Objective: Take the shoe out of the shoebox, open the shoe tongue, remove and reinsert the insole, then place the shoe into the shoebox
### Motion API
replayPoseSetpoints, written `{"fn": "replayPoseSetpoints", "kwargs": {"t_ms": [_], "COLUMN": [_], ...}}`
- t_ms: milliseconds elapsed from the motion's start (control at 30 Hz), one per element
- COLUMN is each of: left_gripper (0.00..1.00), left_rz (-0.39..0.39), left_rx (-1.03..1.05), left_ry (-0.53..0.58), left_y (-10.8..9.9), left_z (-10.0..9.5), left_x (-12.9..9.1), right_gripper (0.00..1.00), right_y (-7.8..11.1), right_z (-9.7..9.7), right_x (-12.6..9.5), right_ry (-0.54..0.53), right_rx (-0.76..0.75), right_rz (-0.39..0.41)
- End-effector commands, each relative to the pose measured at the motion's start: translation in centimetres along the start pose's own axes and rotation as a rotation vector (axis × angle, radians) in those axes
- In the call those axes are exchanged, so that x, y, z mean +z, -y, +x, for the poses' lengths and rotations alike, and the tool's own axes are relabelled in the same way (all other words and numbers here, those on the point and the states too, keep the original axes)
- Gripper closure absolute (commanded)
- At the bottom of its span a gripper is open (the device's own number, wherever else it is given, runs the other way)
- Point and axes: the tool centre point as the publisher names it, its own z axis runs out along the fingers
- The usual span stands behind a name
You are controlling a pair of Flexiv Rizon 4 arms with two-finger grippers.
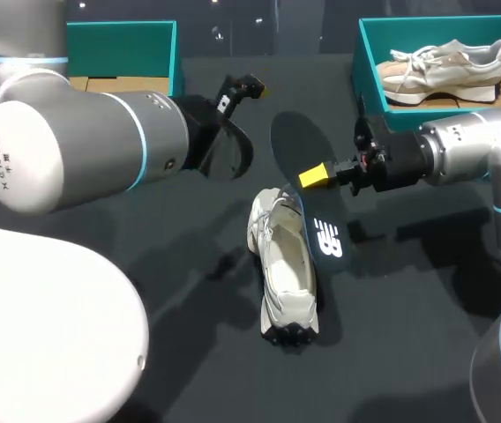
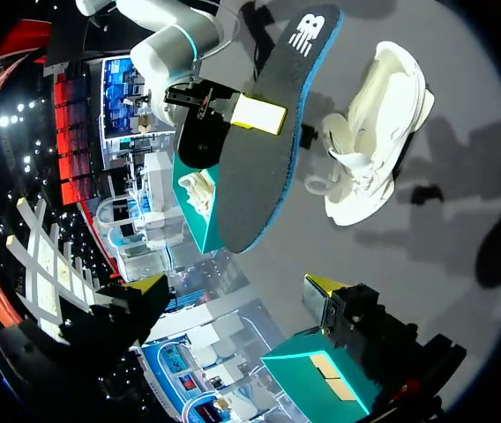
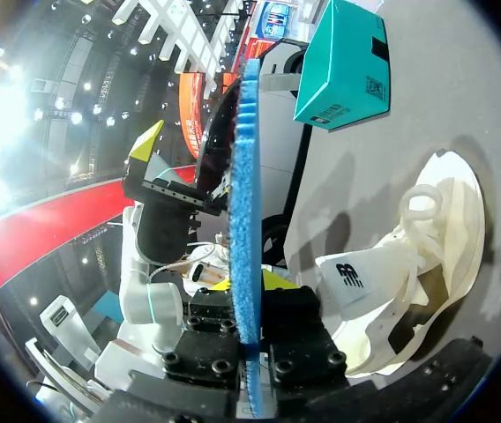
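Shoebox stands at the far right of the table; the shoe lies mid-table, opening up, presumably so the insole can go back in. My right pincer pinches the insole at mid-length, lower end just beside the shoe: removal done, reinsertion pending, I judge. My left pincer hangs spread and empty near the insole's far end, likely ready to steady it.

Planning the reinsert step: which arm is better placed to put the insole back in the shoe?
Right. The right gripper is shut on the insole, held right by the shoe. The left gripper is open and empty, off near the teal shoebox.
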Motion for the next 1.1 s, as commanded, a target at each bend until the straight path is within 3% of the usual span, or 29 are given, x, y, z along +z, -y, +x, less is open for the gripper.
{"fn": "replayPoseSetpoints", "kwargs": {"t_ms": [33, 200, 633, 900, 1100], "left_gripper": [0.00, 0.00, 0.00, 0.00, 0.00], "left_rz": [-0.017, 0.024, 0.290, 0.494, 0.671], "left_rx": [-0.022, -0.100, -0.305, -0.309, -0.157], "left_ry": [-0.348, -0.375, -0.394, -0.327, -0.221], "left_y": [0.0, -0.4, -0.9, -1.1, 0.0], "left_z": [0.5, 1.6, 3.4, 2.5, 0.9], "left_x": [-0.3, -0.5, -0.7, -1.6, -3.0], "right_gripper": [1.00, 1.00, 1.00, 1.00, 1.00], "right_y": [0.1, 0.1, 0.1, 0.1, 0.1], "right_z": [0.0, 0.0, 0.0, 0.0, 0.0], "right_x": [0.1, 0.1, 0.1, 0.1, 0.1], "right_ry": [0.002, 0.002, 0.002, 0.002, 0.002], "right_rx": [0.001, 0.001, 0.001, 0.001, 0.001], "right_rz": [-0.001, -0.001, -0.001, -0.001, -0.001]}}
